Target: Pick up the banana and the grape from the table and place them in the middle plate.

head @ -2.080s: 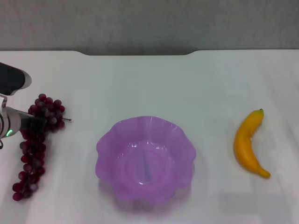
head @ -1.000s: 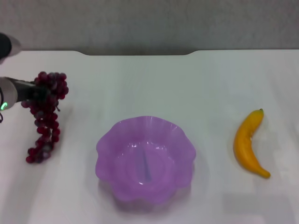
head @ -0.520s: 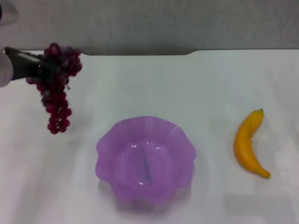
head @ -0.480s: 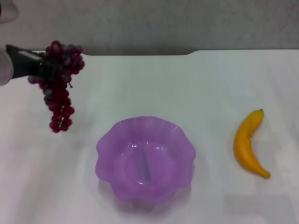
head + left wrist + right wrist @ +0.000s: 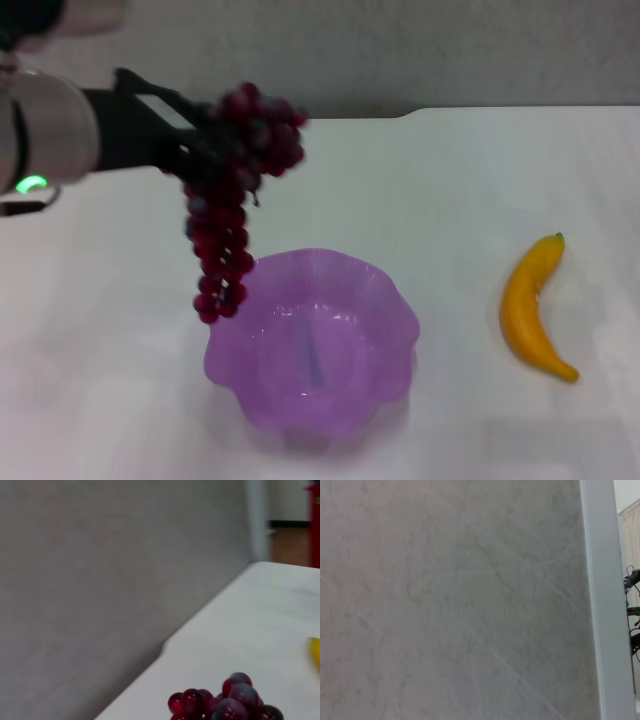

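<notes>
The left pincer (image 5: 205, 140) is seen closed around the top of the grape (image 5: 228, 200), held in the air; the bunch hangs with its lower end over the left rim of the middle plate (image 5: 385, 300). The plate is sat mid-surface (image 5: 450, 180). The banana (image 5: 532, 308) is lying at the right, well apart. The right pincer is not shown.
</notes>
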